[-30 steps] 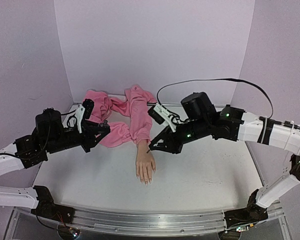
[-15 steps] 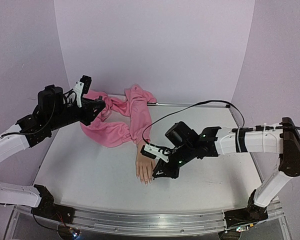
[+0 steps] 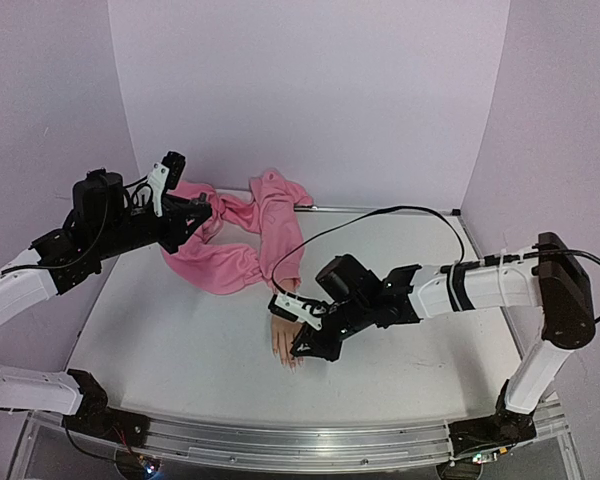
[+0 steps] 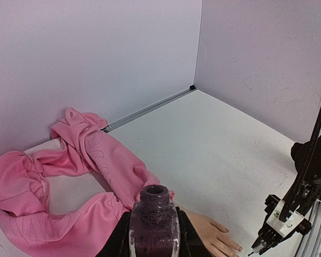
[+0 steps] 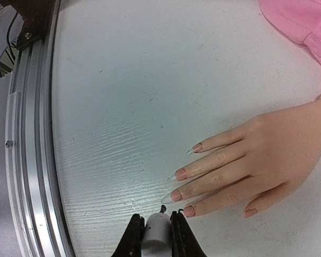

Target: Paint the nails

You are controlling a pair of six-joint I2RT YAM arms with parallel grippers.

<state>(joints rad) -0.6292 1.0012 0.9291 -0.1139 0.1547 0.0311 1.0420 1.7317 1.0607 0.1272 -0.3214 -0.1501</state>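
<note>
**Brush tip poised at the fingertips: laying a clean stroke**

My right end effector [image 5: 157,229] is closed narrowly on the white brush handle [image 5: 158,238]. The small dark tip is just beside the nails [image 5: 180,174] of the mannequin hand [image 5: 267,155]. That hand lies palm down on the bench [image 3: 160,340], fingers toward the near edge, wrist in the pink sleeve [image 3: 270,235]. My left end effector [image 4: 154,241] clasps the open polish bottle [image 4: 154,217], raised well apart from the hand. The nails in the right wrist view look skin-toned; I can make out no dark coat.

I judge the stroke needs a gentle descent onto the nearest nail, with the bristles aligned along the finger. I should then draw once, lightly, from cuticle to tip, keeping off the skin. Excess pressure could shove the hand, and tilting the bottle could spill it.
</note>
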